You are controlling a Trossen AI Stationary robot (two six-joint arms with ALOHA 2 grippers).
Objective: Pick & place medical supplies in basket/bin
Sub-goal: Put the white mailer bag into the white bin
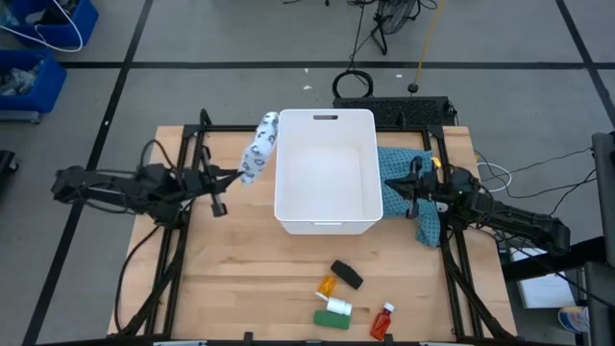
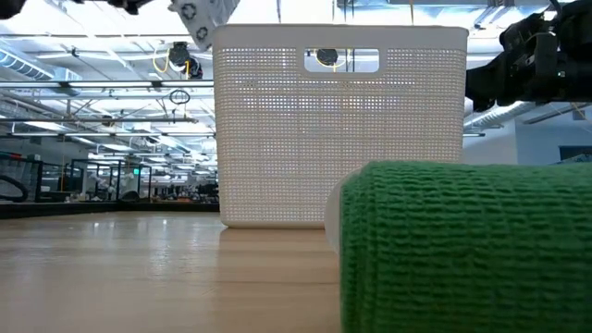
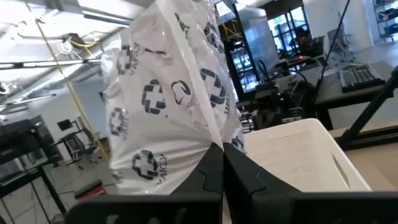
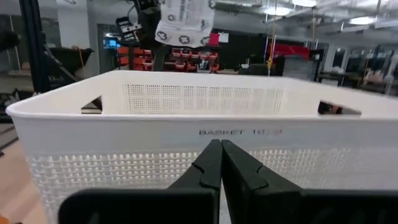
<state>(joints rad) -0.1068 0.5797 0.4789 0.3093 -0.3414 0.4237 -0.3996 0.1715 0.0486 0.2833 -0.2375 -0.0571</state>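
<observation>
The white dark-patterned packet point(image 1: 258, 149) hangs in the air beside the left wall of the white tub point(image 1: 325, 223), held by my left gripper point(image 1: 240, 175). It also shows in the left wrist view point(image 3: 168, 93) and at the top of the low view point(image 2: 208, 17). My right gripper point(image 1: 394, 188) is shut, raised above the teal cloth point(image 1: 396, 165) and pointing at the tub's right wall point(image 4: 205, 134). Near the table's near edge lie the black oblong piece point(image 1: 347, 274), orange bottle point(image 1: 328, 285), white cylinder point(image 1: 338, 306), green bandage roll and red white-capped bottle point(image 1: 382, 322). My left gripper pinches the packet's lower edge point(image 3: 214, 138) between its two shut fingers, coming level from the table's left side. The packet is lifted clear of the table and stands up above the fingers, leaning toward the tub's far left corner. My right gripper: whether its fingertips touch the tub wall, I cannot tell.
The tub stands in the middle of the table with its handle slot point(image 1: 325, 117) in the far short wall. The teal cloth lies between the tub and the right arm. The green bandage roll fills the low view's near right. Bare wood lies left of the small items.
</observation>
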